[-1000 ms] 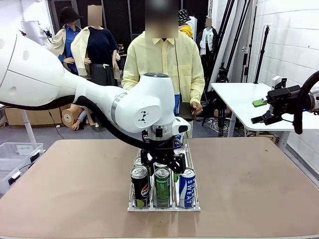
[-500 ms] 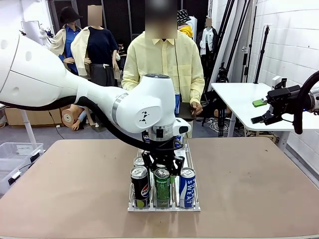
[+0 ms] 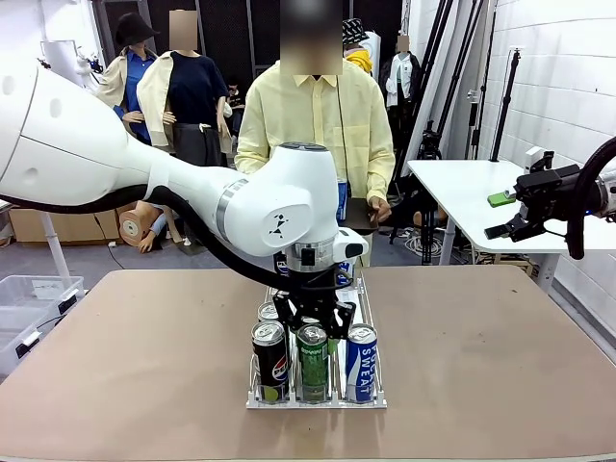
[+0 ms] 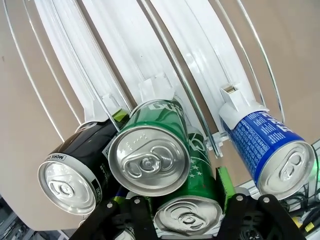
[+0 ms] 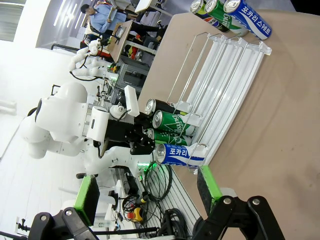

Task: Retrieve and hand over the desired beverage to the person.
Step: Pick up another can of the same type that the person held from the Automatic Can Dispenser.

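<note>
A clear wire rack (image 3: 373, 399) stands mid-table with a black can (image 3: 271, 358), a green can (image 3: 313, 361) and a blue can (image 3: 361, 362) at its near end. My left gripper (image 3: 314, 320) reaches down at the front row. In the left wrist view it (image 4: 172, 202) is shut on the front green can (image 4: 187, 220) in the middle lane, with a second green can right behind it. My right gripper (image 3: 515, 217) hangs open, off to the right of the table. Its green pads (image 5: 88, 199) have nothing between them. The person (image 3: 313, 115) stands at the far side.
More cans (image 5: 225, 7) stand at the rack's far end, near the person. The brown table (image 3: 500, 337) has bare room on both sides of the rack. A white side table (image 3: 462, 192) stands at the right, and a clear bin (image 3: 29, 289) on the floor at left.
My left gripper's fingers have come together around the front green can in the middle lane. The arms and cans have otherwise stayed put.
</note>
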Controlling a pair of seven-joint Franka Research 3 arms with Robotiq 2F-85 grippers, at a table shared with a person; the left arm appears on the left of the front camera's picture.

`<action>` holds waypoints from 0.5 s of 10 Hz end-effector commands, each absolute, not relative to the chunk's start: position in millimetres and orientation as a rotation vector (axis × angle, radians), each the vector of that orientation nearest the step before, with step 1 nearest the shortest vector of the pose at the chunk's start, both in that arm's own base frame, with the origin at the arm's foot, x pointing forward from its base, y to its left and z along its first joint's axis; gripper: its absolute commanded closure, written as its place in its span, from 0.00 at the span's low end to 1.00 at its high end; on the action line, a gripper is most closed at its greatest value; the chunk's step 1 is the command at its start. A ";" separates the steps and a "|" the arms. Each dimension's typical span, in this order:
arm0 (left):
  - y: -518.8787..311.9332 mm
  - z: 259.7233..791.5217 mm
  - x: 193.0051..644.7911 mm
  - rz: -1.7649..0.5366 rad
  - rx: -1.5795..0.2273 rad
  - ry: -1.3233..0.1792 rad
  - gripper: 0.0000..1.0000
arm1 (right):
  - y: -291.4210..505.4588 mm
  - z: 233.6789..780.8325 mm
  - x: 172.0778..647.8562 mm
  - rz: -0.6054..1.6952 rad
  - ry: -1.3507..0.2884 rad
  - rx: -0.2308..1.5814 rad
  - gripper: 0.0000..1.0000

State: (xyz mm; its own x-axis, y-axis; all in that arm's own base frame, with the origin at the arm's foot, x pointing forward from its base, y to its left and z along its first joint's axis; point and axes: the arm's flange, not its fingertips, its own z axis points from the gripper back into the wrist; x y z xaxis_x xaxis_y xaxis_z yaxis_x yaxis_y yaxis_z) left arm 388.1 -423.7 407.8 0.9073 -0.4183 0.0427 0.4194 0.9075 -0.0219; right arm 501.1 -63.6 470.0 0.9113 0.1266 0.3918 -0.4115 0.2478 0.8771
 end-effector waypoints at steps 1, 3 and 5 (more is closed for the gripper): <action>-424.2 408.0 386.8 -0.435 -0.030 -0.039 0.70 | -63.4 470.9 500.5 0.373 -0.260 1.275 0.00; -424.2 408.0 386.8 -0.435 -0.030 -0.039 0.70 | -63.4 470.9 500.5 0.373 -0.260 1.275 0.00; -424.2 408.0 386.8 -0.435 -0.030 -0.039 0.70 | -63.4 470.9 500.5 0.373 -0.260 1.275 0.00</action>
State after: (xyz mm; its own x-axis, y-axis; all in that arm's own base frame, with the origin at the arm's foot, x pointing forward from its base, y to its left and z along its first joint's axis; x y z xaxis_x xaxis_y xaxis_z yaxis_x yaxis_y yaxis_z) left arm 388.4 -423.7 407.8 0.9072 -0.4185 0.0429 0.4197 0.9074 -0.0223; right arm 501.1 -63.6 470.0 0.9113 0.1266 0.3918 -0.4115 0.2478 0.8771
